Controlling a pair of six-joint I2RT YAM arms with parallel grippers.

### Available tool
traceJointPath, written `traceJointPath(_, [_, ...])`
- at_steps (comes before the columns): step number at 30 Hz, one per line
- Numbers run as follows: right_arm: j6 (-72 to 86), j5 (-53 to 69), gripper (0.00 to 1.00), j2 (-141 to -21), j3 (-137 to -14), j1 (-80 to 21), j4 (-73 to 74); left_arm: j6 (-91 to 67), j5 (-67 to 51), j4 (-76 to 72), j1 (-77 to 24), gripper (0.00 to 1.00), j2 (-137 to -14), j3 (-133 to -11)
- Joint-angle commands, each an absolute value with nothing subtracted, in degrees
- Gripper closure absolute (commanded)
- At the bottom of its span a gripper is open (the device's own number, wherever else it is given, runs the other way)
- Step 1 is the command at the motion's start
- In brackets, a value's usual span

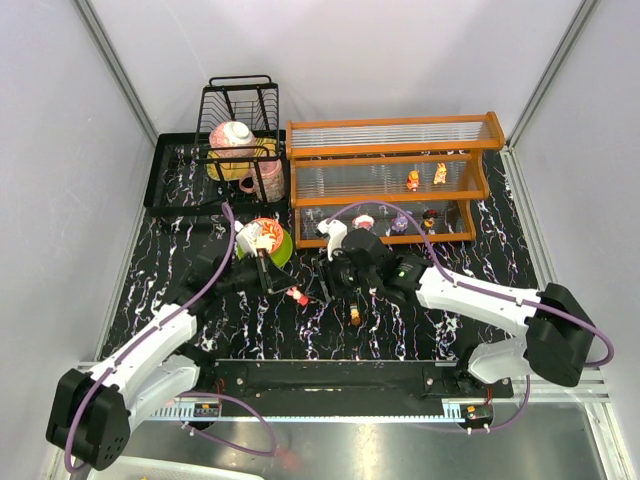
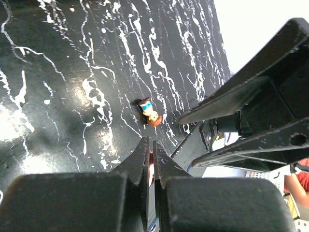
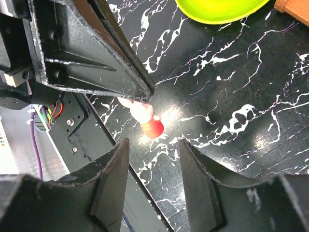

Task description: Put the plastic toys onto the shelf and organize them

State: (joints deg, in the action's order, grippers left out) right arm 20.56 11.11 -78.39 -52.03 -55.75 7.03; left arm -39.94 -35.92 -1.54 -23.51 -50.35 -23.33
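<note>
My left gripper (image 1: 289, 291) is shut on a small pink-and-red toy (image 1: 299, 297), held low over the black marbled table. In the left wrist view only a red sliver of the toy (image 2: 151, 159) shows between the closed fingers. My right gripper (image 1: 324, 284) is open and faces the toy from the right. In the right wrist view the toy (image 3: 147, 121) hangs from the left fingers (image 3: 96, 58), just beyond my open right gripper (image 3: 153, 150). Another orange toy (image 1: 355, 315) lies on the table; it also shows in the left wrist view (image 2: 148, 112). The orange shelf (image 1: 390, 135) stands behind, holding two orange toys (image 1: 412, 181) on its middle tier and several on the lowest tier (image 1: 399, 224).
A red patterned bowl on a green plate (image 1: 283, 248) sits just behind the left gripper; the plate's edge shows in the right wrist view (image 3: 217, 9). A black wire dish rack (image 1: 240, 105) with a pink cup stands on a black tray at the back left.
</note>
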Motion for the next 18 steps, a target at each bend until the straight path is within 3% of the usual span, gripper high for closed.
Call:
traceJointPath(1, [18.38, 8.35, 0.45, -75.76, -52.91, -55.81, 6.41, -40.86, -30.42, 4.12, -23.38, 1.00, -50.36, -29.00])
traceJointPath(10, [9.15, -14.47, 0.44, -77.61, -58.45, -66.16, 9.60, -52.01, -21.10, 15.37, -23.38, 1.00, -52.20, -37.61])
traceJointPath(18, [6.25, -23.11, 0.44, -79.88, -58.53, -69.43, 2.99, -56.51, -18.46, 22.67, -23.38, 1.00, -52.82, -42.98])
